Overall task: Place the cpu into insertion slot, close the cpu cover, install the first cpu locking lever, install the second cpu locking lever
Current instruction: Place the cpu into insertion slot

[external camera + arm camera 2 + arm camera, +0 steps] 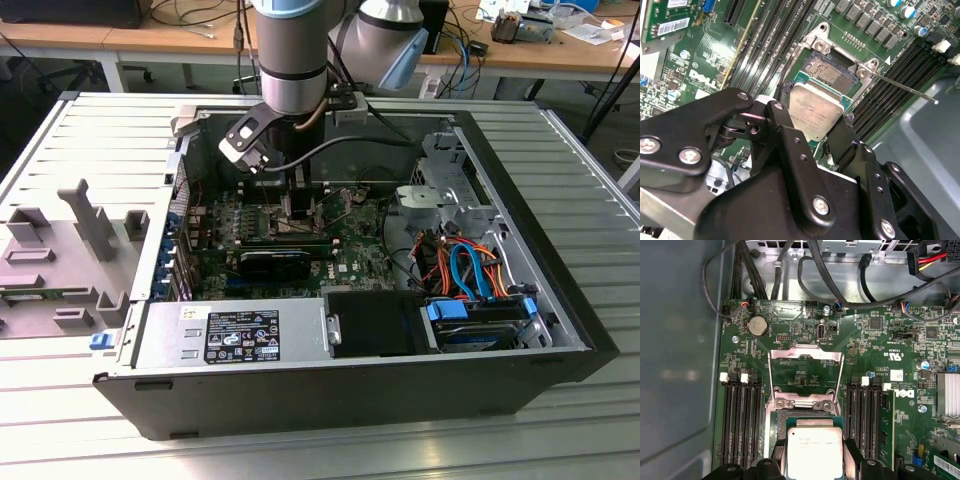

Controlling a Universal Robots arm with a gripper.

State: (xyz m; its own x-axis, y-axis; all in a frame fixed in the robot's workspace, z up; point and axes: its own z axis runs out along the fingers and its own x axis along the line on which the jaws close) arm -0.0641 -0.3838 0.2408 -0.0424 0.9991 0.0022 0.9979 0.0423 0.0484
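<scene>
First wrist view: cpu (pixel 815 452) over insertion slot (pixel 805 413), memory slots (pixel 740 425) flanking.

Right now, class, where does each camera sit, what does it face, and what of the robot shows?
Exterior view: off the arm, high, looking down into the open computer case; the arm reaches in.
Second wrist view: on the arm, looking past the black gripper at the chip it holds at the socket.
First wrist view: on the arm, facing the green board; the gripper's fingertips frame the chip.
Both wrist views share chip and socket.
</scene>
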